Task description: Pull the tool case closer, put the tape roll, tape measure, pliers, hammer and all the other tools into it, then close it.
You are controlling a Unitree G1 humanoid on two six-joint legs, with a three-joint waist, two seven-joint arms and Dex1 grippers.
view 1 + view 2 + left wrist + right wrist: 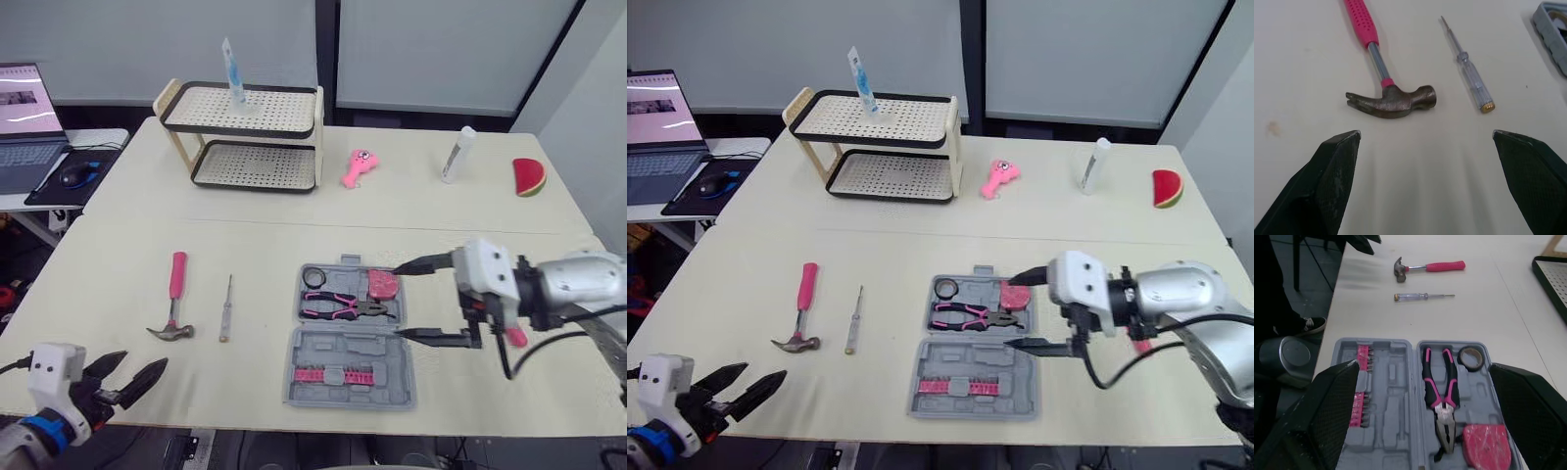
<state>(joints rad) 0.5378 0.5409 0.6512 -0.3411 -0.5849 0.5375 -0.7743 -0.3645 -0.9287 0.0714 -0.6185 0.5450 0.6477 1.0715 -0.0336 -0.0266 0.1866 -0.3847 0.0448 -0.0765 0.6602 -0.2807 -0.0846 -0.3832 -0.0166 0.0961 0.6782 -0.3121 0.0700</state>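
The right claw (397, 302) was spread wide and held nothing, poised at the right edge of the open tool case (343, 345). One finger was by the pink tape measure (381, 284) and the other beside the near half. In the far half of the case lay the tape measure, the pliers (348, 307) and the tape roll (313, 278). The left claw (144, 360) was also wide and empty, at the near left edge of the surface (441, 206). Ahead of it lay the hammer (173, 304) and, near it, a screwdriver (225, 308), both well left of the case.

hammer (1375, 55) handle cut off, laptop (24, 127) cropped
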